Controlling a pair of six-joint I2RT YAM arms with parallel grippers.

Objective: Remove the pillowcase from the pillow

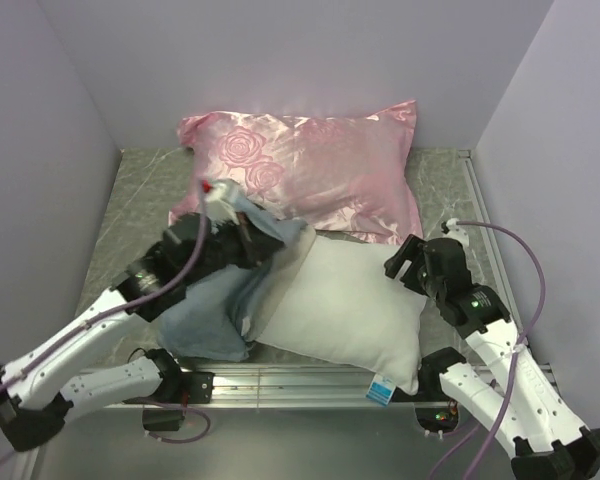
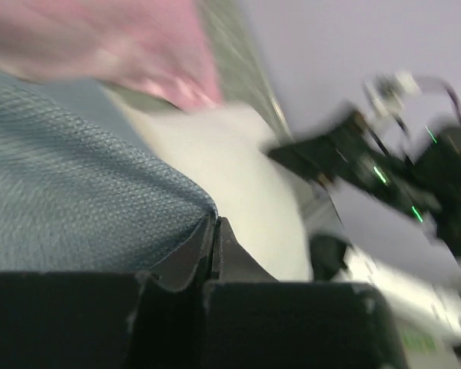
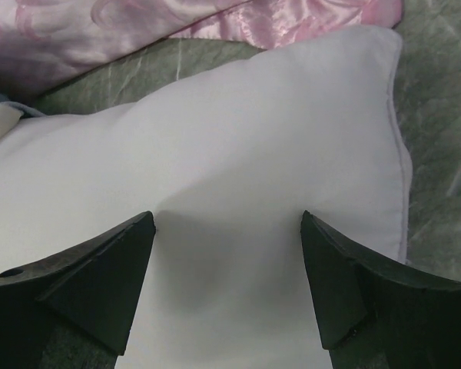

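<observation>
The grey marbled surface (image 1: 140, 190) carries a pink rose-patterned satin pillow (image 1: 310, 165) at the back, which you leave alone. In front of it, touching its near edge, lies the white pillow (image 1: 350, 305). Its long axis runs roughly left to right, and almost all of it is bare. The blue-grey pillowcase (image 1: 215, 315) is bunched at its left end and, from above, seems to overlap only that end.

Your left end effector (image 1: 242, 238) is clenched on a fold of that fabric; the wrist view shows cloth pinched between the closed fingers (image 2: 192, 254). Your right end effector (image 1: 408, 262) is released, jaws spread over the pillow's far right part, touching or just above it; you cannot tell which.

The pillowcase lies left of the pillow, so your pull probably goes left, with the right arm best placed to pin the pillow.
</observation>
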